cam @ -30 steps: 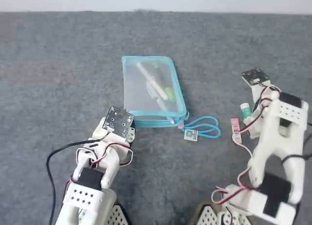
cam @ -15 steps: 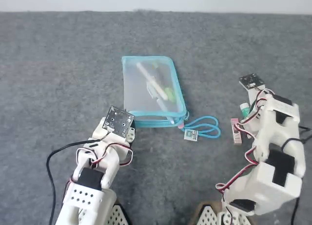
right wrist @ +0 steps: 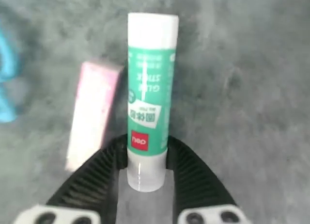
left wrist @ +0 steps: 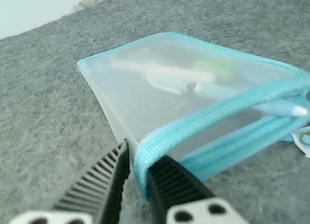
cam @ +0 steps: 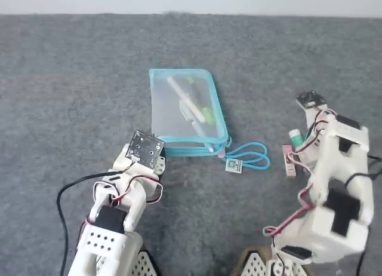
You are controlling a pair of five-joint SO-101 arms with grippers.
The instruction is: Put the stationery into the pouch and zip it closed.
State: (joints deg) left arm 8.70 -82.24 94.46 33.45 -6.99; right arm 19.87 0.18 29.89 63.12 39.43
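Observation:
The translucent pouch (cam: pixel 188 112) with cyan trim lies mid-table, holding pens and a highlighter. A pen tip (left wrist: pixel 296 110) pokes out at its open zip side. My left gripper (left wrist: pixel 140 156) is shut on the pouch's near corner, the cyan edge (left wrist: pixel 145 151) pinched between its fingers. At the right a green and white glue stick (right wrist: pixel 147 88) lies on the cloth. My right gripper (right wrist: pixel 144 146) is shut on its clear end. A pink eraser (right wrist: pixel 92 112) lies right beside the stick, untouched.
The pouch's cyan cord loop (cam: pixel 250 153) and small tag (cam: pixel 233 165) trail toward the right arm (cam: pixel 337 150), with the eraser (cam: pixel 289 159) just past them. Grey cloth covers the table (cam: pixel 71 79), bare at the left and back.
The right arm came down over the glue stick and shifted a little. The left arm and pouch stayed put.

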